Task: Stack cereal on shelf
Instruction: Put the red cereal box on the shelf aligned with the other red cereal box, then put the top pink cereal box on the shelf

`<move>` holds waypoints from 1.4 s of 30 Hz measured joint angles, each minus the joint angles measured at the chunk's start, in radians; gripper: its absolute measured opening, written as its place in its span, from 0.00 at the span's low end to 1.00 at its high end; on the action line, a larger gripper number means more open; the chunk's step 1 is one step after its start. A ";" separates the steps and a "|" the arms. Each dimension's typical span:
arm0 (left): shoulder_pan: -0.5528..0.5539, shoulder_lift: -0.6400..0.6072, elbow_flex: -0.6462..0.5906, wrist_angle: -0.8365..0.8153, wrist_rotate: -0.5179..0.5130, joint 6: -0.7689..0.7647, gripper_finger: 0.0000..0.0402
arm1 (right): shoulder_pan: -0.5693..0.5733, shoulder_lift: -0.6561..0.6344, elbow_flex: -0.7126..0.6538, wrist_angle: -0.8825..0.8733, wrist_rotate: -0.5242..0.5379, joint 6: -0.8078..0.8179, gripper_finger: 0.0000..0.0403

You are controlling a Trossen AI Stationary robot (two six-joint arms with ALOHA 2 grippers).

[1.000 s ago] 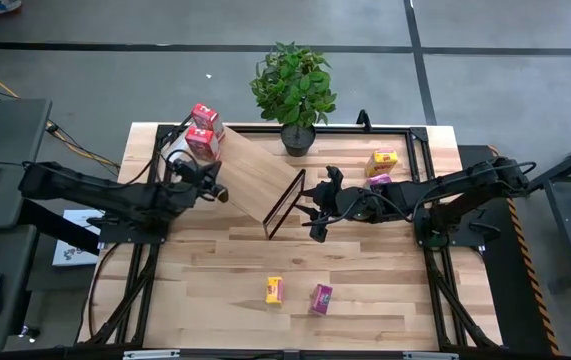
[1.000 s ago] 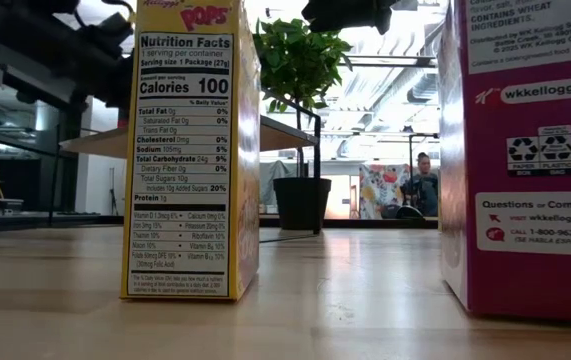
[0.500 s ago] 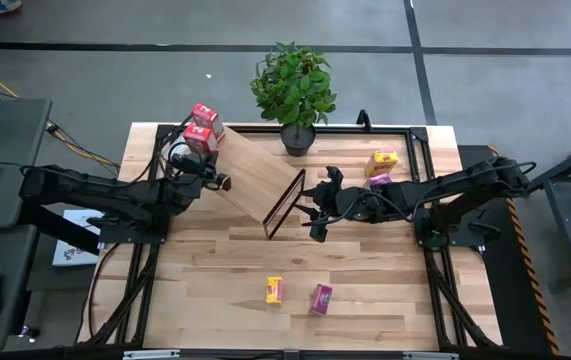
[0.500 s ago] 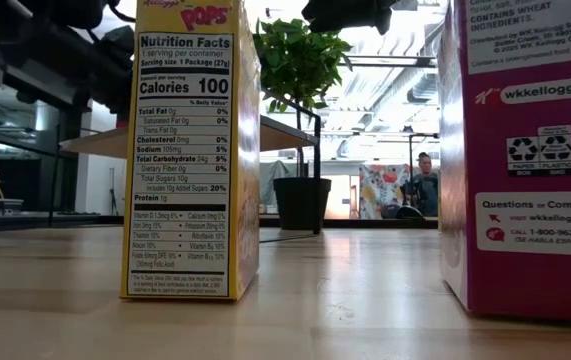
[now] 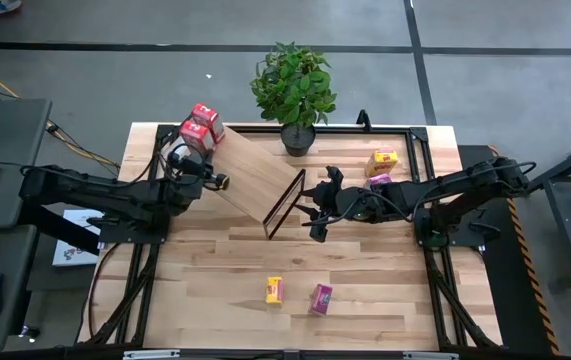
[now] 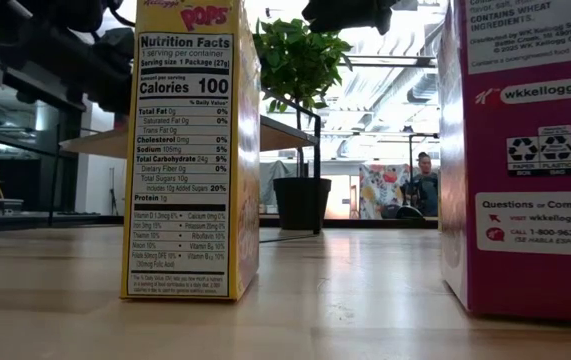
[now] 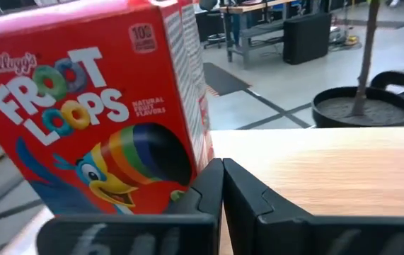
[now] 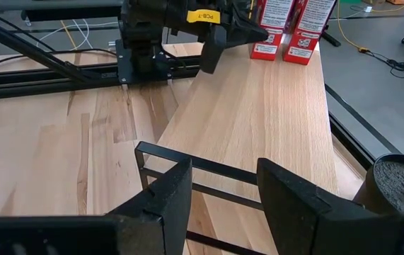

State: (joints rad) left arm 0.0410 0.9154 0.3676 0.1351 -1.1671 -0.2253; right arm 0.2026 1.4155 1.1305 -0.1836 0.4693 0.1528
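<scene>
Left end effector (image 5: 219, 182), fingers pressed together, is sitting right behind the two red cereal boxes (image 5: 198, 128) atop the shelf (image 5: 255, 180), probably nudging them square; right end effector (image 5: 317, 207) is holding the shelf's black metal frame.

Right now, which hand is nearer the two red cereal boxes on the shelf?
Left. The left hand sits right beside the red boxes at the shelf's far-left end; the right hand is at the opposite end.

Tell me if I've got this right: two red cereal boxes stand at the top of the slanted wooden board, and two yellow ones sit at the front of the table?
Not quite. The two red boxes do stand at the top of the slanted board, but the high view shows one yellow box and one pink box at the front of the table, not two yellow ones.
</scene>
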 joint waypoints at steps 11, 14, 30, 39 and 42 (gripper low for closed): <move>0.000 -0.018 0.000 -0.001 -0.040 0.073 0.00 | 0.000 0.000 0.000 0.000 0.000 0.004 0.38; -0.004 -0.043 0.000 0.014 -0.009 0.075 0.00 | 0.000 0.000 0.000 0.000 0.000 0.004 0.38; -0.281 -0.355 0.000 0.246 0.791 0.261 0.00 | -0.002 0.000 0.000 0.023 0.041 -0.067 0.38; -0.338 -0.405 0.000 0.251 0.935 0.316 0.00 | -0.002 -0.001 0.000 0.059 0.077 -0.061 0.38; -0.337 -0.405 0.000 0.245 0.892 0.317 0.00 | -0.006 -0.009 0.016 0.015 0.153 -0.041 0.38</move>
State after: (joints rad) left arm -0.2958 0.5102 0.3679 0.3806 -0.2747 0.0914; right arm 0.1971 1.4067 1.1467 -0.1686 0.6222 0.1121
